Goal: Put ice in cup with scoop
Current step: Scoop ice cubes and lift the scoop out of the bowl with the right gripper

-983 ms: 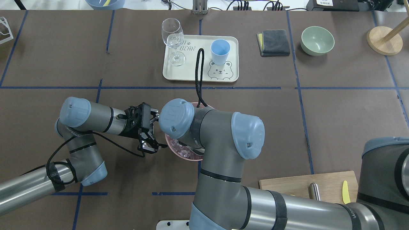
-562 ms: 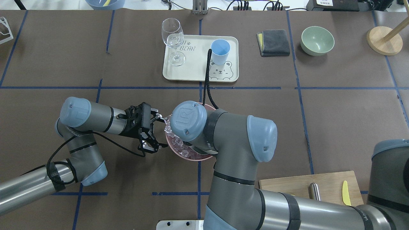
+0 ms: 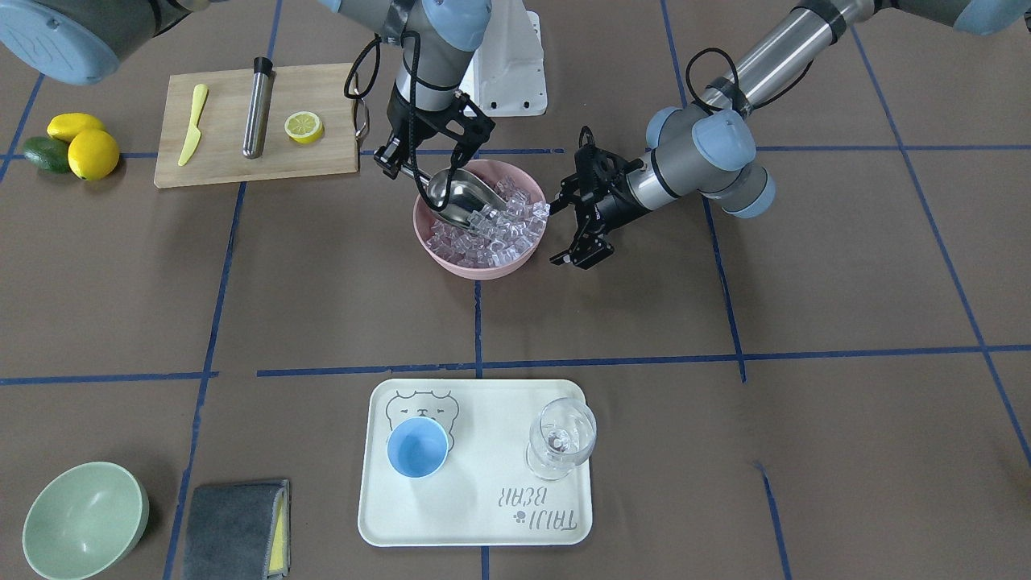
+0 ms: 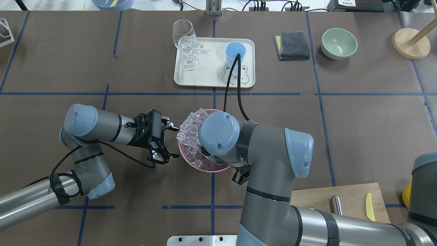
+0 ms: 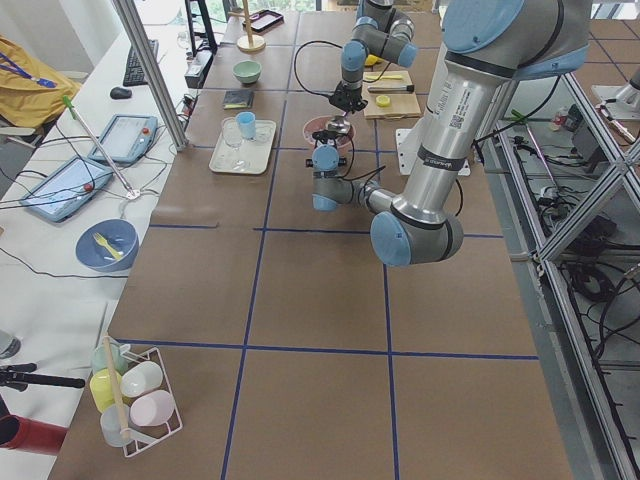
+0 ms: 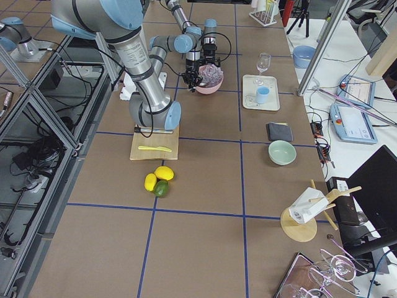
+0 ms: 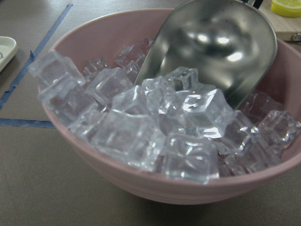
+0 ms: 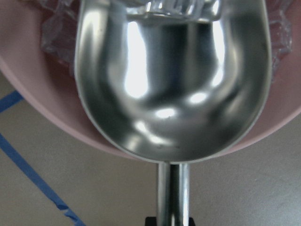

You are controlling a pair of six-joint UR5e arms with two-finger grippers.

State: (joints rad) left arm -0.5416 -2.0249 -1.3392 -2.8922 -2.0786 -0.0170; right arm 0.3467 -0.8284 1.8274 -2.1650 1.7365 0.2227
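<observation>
Digging scoop [image 3: 459, 197] into ice [image 3: 499, 234] | right gripper [image 3: 423, 161] jaws clamp its handle | left gripper [image 4: 171, 141] jaws wide, beside bowl's [image 3: 471, 270] 9 o'clock | trough near-empty: drive deeper, lift level

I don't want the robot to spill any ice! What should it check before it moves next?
1. Scoop gripped? Ok: the right gripper holds the scoop by its handle.
2. Scoop loaded? Not ok: its trough is bare, with ice only at the front lip.
3. Cup ready? Ok: the cup stands upright and empty on the tray.
4. Drop spot free? Ok: the wine glass stands apart from the cup.
5. Left gripper off the pink bowl? Cannot tell: it is open right beside the rim.
</observation>
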